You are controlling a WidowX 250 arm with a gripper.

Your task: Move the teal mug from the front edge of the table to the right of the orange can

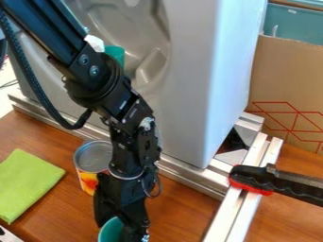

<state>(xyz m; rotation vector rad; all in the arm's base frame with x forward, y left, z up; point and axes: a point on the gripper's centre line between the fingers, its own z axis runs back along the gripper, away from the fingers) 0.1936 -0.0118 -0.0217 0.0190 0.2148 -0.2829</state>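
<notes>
Toward the near edge of the wooden table (180, 215), the black gripper (122, 224) is hanging at the teal cup (110, 230), nearer than the can (94, 158) — whether it is grasping the cup, with lifting done or left, I cannot tell.

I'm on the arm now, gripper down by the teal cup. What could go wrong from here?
The gripper is right at the teal cup, so a sideways nudge could tip or shove it. The can looks very close to the arm, and swinging toward the green cloth might knock it over.
</notes>
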